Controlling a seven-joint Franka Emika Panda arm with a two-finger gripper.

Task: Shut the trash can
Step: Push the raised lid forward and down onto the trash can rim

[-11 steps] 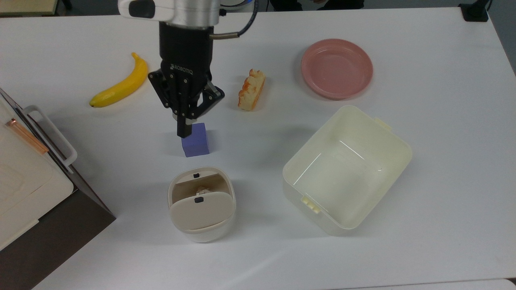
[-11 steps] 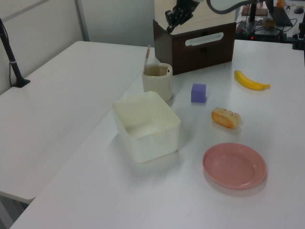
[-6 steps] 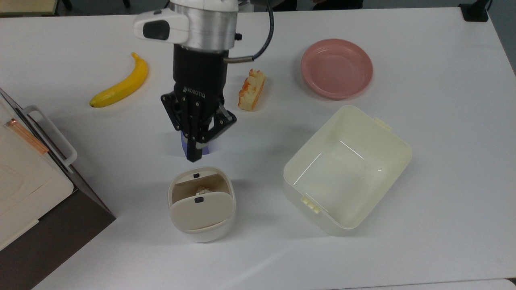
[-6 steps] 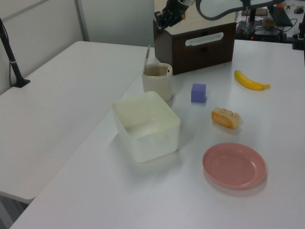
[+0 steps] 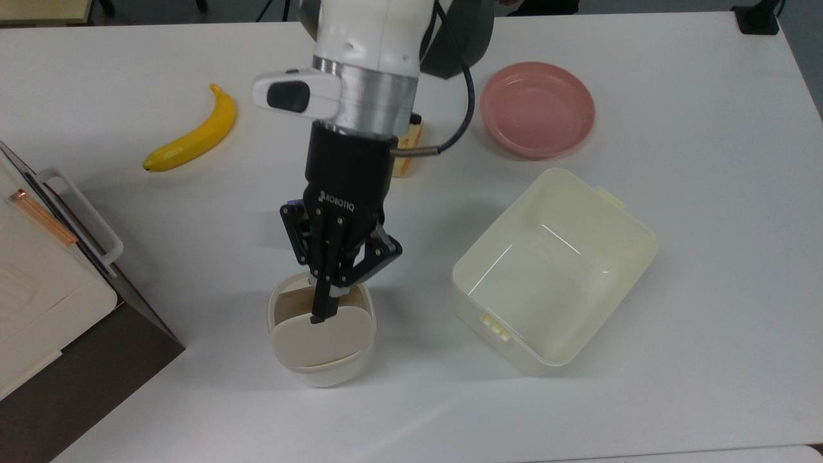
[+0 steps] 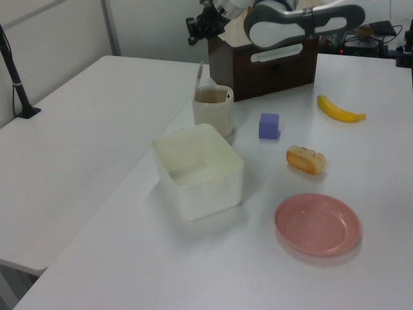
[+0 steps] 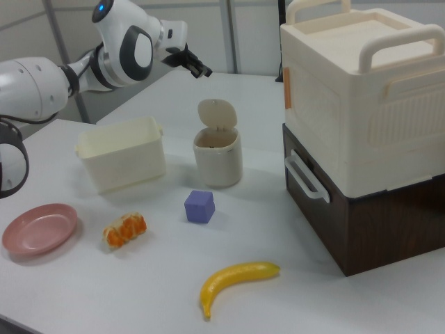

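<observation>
The claw (image 5: 319,307), fingers closed together and gripping nothing, hangs high above the trash can (image 7: 217,158), which stands near the tabletop (image 5: 675,321) edge beside the stacked boxes (image 7: 361,132). Its lid (image 7: 216,113) stands upright; closing has not begun.

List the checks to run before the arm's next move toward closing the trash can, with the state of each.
1. Lid stands upright on the can, so closing is needed: ok.
2. Hand shut, ready to push rather than grasp: ok.
3. Hand above the lid and apart from it in the right view: ok.
4. Cube and tub stand apart from the can, out of the lid's swing: ok.
5. Hand lined up with the lid's back face to tip it forward: cannot tell.
6. Nothing inside the can sticks up past the rim: cannot tell.
</observation>
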